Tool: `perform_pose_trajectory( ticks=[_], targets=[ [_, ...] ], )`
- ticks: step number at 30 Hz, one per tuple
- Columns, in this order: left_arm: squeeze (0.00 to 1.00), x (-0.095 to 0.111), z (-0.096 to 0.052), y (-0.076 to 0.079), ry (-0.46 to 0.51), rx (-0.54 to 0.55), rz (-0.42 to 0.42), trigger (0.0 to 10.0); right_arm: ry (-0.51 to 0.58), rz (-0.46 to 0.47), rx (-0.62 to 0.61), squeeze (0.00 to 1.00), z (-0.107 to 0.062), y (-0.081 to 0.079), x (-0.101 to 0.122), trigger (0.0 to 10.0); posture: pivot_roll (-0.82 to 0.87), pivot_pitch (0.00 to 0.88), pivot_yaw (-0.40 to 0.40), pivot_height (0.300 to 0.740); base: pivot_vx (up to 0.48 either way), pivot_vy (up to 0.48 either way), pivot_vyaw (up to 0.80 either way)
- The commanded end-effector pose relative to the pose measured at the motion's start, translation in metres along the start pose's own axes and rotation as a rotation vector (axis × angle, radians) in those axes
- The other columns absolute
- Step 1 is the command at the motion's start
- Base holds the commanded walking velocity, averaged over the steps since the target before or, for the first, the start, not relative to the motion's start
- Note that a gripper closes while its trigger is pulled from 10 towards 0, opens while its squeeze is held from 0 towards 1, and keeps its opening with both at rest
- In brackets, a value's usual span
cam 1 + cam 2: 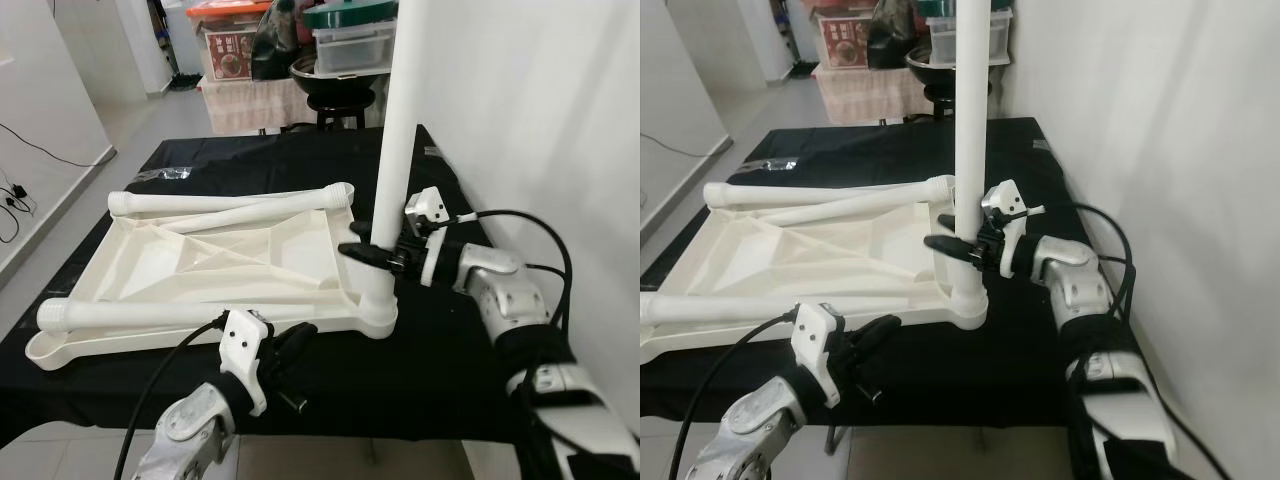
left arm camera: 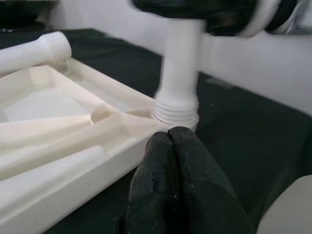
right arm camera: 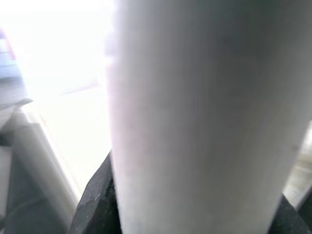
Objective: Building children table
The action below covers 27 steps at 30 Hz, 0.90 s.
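From our left eye, the white tabletop lies upside down on the black-draped bench, with three loose legs resting on it, two toward the far edge and one along the near edge. At the tabletop's 4 o'clock corner an upright leg stands in its socket. Our right hand reaches in from 3 o'clock and pinches that leg low down, just above the socket. Our left hand sits at 6 o'clock, just beside the tabletop's near rim, its fingers pressed together on nothing.

From our right eye the same layout holds: the right hand clamps the leg, and the left hand points at the near edge, close to it but seemingly not touching.

Through the left wrist, our closed fingers aim at the socketed corner, where screw threads on the leg's base are visible above the socket, so we judge it not fully wound in.

Through the right wrist the leg looms close and blurred, with black finger tips at either side of it.

The risks, as we judge them: nothing pins the tabletop, so twisting could spin or slide the whole piece on the cloth; a tilted leg could cross-thread; and the loose legs could roll off.
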<state>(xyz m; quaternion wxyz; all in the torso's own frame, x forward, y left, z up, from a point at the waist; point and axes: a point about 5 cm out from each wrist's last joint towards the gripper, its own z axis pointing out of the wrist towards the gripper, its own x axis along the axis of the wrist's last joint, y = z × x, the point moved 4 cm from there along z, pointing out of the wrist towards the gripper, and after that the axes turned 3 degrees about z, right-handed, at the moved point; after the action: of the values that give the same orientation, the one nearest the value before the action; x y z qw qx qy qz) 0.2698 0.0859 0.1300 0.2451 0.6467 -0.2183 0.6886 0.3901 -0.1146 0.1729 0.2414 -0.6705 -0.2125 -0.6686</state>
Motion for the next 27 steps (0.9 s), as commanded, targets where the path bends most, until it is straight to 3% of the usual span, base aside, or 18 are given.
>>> perform_pose_trajectory(
  ticks=[1, 2, 3, 4, 7, 13, 14, 15, 16, 17, 18, 20, 22, 23, 24, 25, 26, 27],
  targets=[
    [0.0, 0.001, -0.002, -0.002, -0.004, 0.005, -0.008, 10.0, -0.073, 0.071, -0.242, 0.0, -0.008, 0.006, -0.034, 0.0, -0.08, 0.0, 0.02, 0.74, 0.0, 0.0, 0.0],
    [0.0, 0.001, -0.002, -0.002, -0.002, 0.007, -0.009, 10.0, -0.096, 0.128, -0.341, 0.0, -0.015, -0.005, -0.053, 0.0, -0.08, 0.0, 0.02, 0.74, 0.0, 0.0, 0.0],
    [0.0, 0.001, -0.002, -0.002, -0.002, 0.007, -0.009, 10.0, -0.096, 0.128, -0.341, 0.0, -0.015, -0.005, -0.053, 0.0, -0.08, 0.0, 0.02, 0.74, 0.0, 0.0, 0.0],
    [0.0, 0.001, -0.002, -0.004, -0.002, 0.007, -0.009, 10.0, -0.085, -0.013, -0.308, 0.0, -0.01, -0.016, -0.049, 0.0, -0.08, 0.0, 0.027, 0.74, 0.0, 0.0, 0.0],
    [0.0, 0.001, 0.001, -0.005, -0.003, 0.011, -0.007, 10.0, -0.16, -0.04, -0.246, 0.0, 0.007, -0.009, -0.056, 0.0, -0.06, 0.0, -0.003, 0.74, 0.0, 0.0, 0.0],
    [0.0, 0.002, 0.001, -0.01, 0.008, 0.055, -0.003, 10.0, -0.143, -0.118, -0.247, 0.0, 0.009, -0.016, -0.048, 0.0, -0.07, 0.0, 0.007, 0.74, 0.0, 0.0, 0.0],
    [0.0, 0.002, 0.001, -0.012, 0.01, 0.067, -0.001, 10.0, -0.132, -0.116, -0.25, 0.0, 0.008, -0.019, -0.045, 10.0, -0.07, 0.0, 0.002, 0.74, 0.0, 0.0, 0.0],
    [0.0, 0.002, 0.001, -0.012, 0.01, 0.067, -0.001, 10.0, -0.132, -0.116, -0.25, 0.0, 0.008, -0.019, -0.045, 10.0, -0.07, 0.0, 0.002, 0.74, 0.0, 0.0, 0.0],
    [0.0, 0.002, 0.002, -0.012, 0.01, 0.067, 0.0, 10.0, -0.117, -0.064, -0.233, 0.23, 0.008, -0.02, -0.042, 10.0, -0.07, 0.0, 0.004, 0.74, 0.0, 0.0, 0.0],
    [0.0, 0.002, 0.003, -0.011, 0.006, 0.056, -0.001, 10.0, -0.094, 0.001, -0.157, 1.0, 0.011, -0.026, -0.036, 10.0, -0.06, 0.0, 0.006, 0.74, 0.0, 0.0, 0.0],
    [0.0, 0.002, 0.003, -0.011, 0.006, 0.056, -0.001, 10.0, -0.094, 0.001, -0.157, 1.0, 0.011, -0.026, -0.036, 10.0, -0.06, 0.0, 0.006, 0.74, 0.0, 0.0, 0.0],
    [0.0, 0.001, 0.004, -0.009, 0.001, 0.042, -0.006, 10.0, -0.052, 0.045, 0.007, 1.0, 0.015, -0.039, -0.02, 10.0, -0.06, 0.0, 0.01, 0.74, 0.0, 0.0, 0.0],
    [0.0, 0.001, 0.004, -0.009, 0.0, 0.039, -0.007, 10.0, -0.04, 0.032, 0.052, 1.0, 0.015, -0.041, -0.014, 10.0, -0.06, 0.0, 0.01, 0.74, 0.0, 0.0, 0.0],
    [0.0, 0.001, 0.004, -0.009, -0.001, 0.038, -0.008, 10.0, -0.028, 0.025, 0.116, 0.87, 0.015, -0.042, -0.007, 10.0, -0.07, 0.0, 0.012, 0.74, 0.0, 0.0, 0.0],
    [0.0, 0.001, 0.004, -0.009, -0.001, 0.038, -0.008, 10.0, -0.028, 0.025, 0.116, 0.87, 0.015, -0.042, -0.007, 10.0, -0.07, 0.0, 0.012, 0.74, 0.0, 0.0, 0.0],
    [0.0, 0.0, 0.004, -0.008, -0.001, 0.036, -0.009, 10.0, -0.018, -0.01, 0.22, 0.0, 0.014, -0.042, 0.002, 10.0, -0.06, 0.0, 0.009, 0.74, 0.0, 0.0, 0.0],
    [0.0, 0.0, 0.004, -0.008, -0.001, 0.036, -0.009, 10.0, -0.018, -0.01, 0.22, 0.0, 0.014, -0.042, 0.002, 10.0, -0.06, 0.0, 0.009, 0.74, 0.0, 0.0, 0.0],
    [0.0, 0.0, 0.004, -0.008, -0.002, 0.034, -0.011, 10.0, -0.027, -0.059, 0.349, 0.0, 0.01, -0.043, 0.01, 10.0, -0.06, 0.0, 0.007, 0.74, 0.0, 0.0, 0.0]
  ],
)
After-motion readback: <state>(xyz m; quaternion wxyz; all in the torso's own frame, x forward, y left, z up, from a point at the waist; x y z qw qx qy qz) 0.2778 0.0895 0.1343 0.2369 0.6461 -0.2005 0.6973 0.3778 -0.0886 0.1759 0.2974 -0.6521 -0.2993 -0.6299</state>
